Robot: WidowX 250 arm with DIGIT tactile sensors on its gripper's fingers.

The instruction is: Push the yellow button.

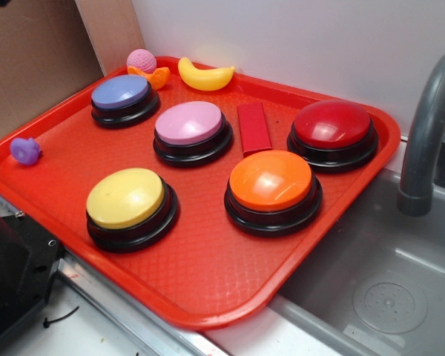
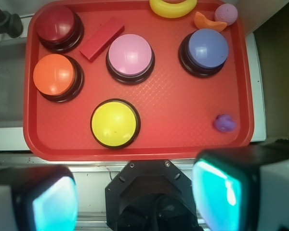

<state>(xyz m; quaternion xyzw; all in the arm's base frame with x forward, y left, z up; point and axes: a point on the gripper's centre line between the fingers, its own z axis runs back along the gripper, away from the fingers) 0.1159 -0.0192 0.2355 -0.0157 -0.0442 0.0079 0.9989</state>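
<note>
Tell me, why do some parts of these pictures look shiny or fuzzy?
Exterior view: light glares off the glossy red dome button and orange dome button; the glossy yellow dome button shines too. Wrist view: the tray is sharp, but the close-up fingers are blurred, glowing cyan.

red tray (image 1: 208,289) (five buzzer buttons, toys, red block (image 1: 254,127)) beside sink (image 1: 400,297)

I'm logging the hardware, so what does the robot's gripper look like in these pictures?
In the wrist view, the gripper shows two blocky fingers with glossy teal-tinted pads, blurred by closeness. Between them sits a black mount with small screws. No cables or markings are visible there.
</note>
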